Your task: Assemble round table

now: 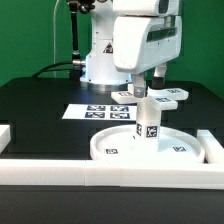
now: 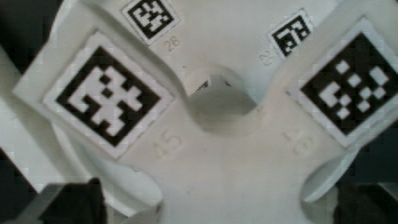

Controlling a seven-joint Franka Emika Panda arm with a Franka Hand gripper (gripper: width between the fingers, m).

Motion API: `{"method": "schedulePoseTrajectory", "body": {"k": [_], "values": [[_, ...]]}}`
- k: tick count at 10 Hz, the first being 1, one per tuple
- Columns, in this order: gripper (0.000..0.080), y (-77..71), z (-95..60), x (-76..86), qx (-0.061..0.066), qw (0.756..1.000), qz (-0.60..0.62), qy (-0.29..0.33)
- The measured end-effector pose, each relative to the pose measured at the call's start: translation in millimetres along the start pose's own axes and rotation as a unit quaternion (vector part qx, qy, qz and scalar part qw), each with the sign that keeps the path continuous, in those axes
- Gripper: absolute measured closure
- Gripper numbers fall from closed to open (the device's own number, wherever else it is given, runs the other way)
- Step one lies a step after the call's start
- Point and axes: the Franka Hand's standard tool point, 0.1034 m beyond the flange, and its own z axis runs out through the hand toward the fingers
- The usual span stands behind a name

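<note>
You are looking at a black tabletop (image 1: 40,110) backed by a green wall, with the arm's white base standing at the upper middle of the exterior frame.

The large rimmed round disc (image 1: 112,146) is lying flat at the lower middle of that frame, tags showing on its face, pressed against the long white border bar (image 1: 110,172) that is running across the bottom. A short thick cylinder (image 1: 147,122) is standing upright on the disc, a little right of its center, with a tag facing the camera. On top of the cylinder the flat cross-shaped piece (image 1: 152,98) is sitting, its arms spreading sideways, tags on their upper faces. Whether it is seated fully you cannot tell from here.

In the wrist view the cross-shaped piece (image 2: 205,110) is filling the frame: two tagged arms are showing, with an open notch between them.

The gripper (image 1: 147,88) is hanging right over the cross, its two fingers standing spread apart and grasping nothing; the fingertips (image 2: 111,190) are showing as dark shapes at the lower edge of the wrist picture, on either side of one arm of the cross.

Behind the disc, toward center left of the exterior frame, the marker board (image 1: 92,111) is lying flat on the table.
</note>
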Motion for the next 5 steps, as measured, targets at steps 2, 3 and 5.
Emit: {"method": "schedulePoseTrajectory", "body": {"k": [2,3,5], "values": [[0.0151,-0.5,2.0,-0.5,0.001,1.000,0.000,-0.001],[0.0151,-0.9,3.6,-0.7,0.002,1.000,0.000,-0.002],[0.0151,-2.1,7.0,-0.4,0.004,1.000,-0.001,-0.004]]}}
